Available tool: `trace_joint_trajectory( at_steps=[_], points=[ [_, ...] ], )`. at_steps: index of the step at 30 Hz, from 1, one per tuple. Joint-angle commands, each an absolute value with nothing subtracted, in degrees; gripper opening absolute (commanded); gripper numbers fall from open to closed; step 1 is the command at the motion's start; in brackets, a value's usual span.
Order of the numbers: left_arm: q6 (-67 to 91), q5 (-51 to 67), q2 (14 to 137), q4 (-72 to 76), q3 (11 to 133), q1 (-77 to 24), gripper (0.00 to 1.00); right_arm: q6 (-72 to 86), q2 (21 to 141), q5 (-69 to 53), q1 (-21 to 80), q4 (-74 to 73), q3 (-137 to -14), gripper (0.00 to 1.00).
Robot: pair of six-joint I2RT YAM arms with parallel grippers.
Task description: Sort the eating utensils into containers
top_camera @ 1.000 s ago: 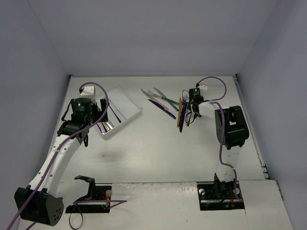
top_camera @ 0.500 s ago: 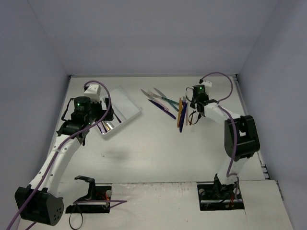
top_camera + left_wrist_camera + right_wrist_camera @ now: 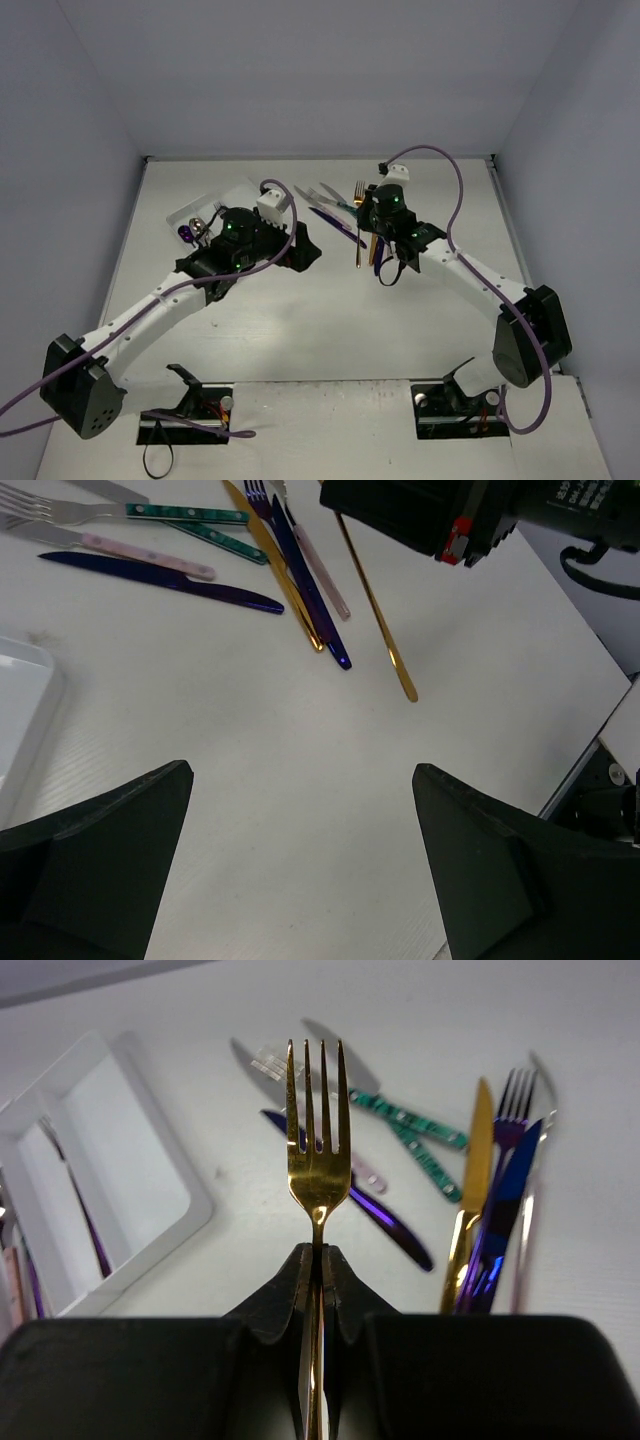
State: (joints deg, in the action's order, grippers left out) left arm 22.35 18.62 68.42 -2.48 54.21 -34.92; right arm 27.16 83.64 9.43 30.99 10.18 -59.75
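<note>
Right gripper is clamped tight on the gold fork, pinching it at the neck just below the tines, so the tines stick out toward the far side and the handle trails back toward the near side. Fork sits above the loose pile of utensils, in the middle-far part of the table. The handle's end doesn't touch the table.

Left gripper has its jaws spread wide with nothing between them, hovering over bare table between the tray and the pile.

The pile has a gold knife, a purple fork, a dark blue knife, a couple of teal-handled pieces and a pink-handled fork, all lying flat and overlapping a bit.

White tray is over at the far left, partly hidden behind the left arm from above. At least one slim purple utensil lies in one of its compartments.
</note>
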Motion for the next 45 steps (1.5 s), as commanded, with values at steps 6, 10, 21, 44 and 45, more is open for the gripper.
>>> trace_joint_trajectory(
  at_steps=[6,10,21,44,45],
  points=[
    [28.1,17.7,76.1,9.1,59.3,-42.1,0.83,34.6,76.1,8.5,34.4,18.7,-56.8,0.0],
    [29.8,17.5,78.2,12.3,59.2,-43.5,0.73,35.8,74.9,9.5,35.8,20.0,-55.4,0.0],
    [30.8,16.0,82.5,13.0,61.2,-45.4,0.49,36.9,73.7,10.2,37.2,21.9,-53.9,0.0],
    [39.4,7.9,79.5,13.0,53.2,-42.2,0.0,35.4,73.9,10.8,37.3,23.4,-52.0,0.33],
    [41.0,8.1,78.6,13.0,52.1,-40.4,0.0,35.1,73.7,10.9,37.2,23.3,-51.9,0.37]
  ],
)
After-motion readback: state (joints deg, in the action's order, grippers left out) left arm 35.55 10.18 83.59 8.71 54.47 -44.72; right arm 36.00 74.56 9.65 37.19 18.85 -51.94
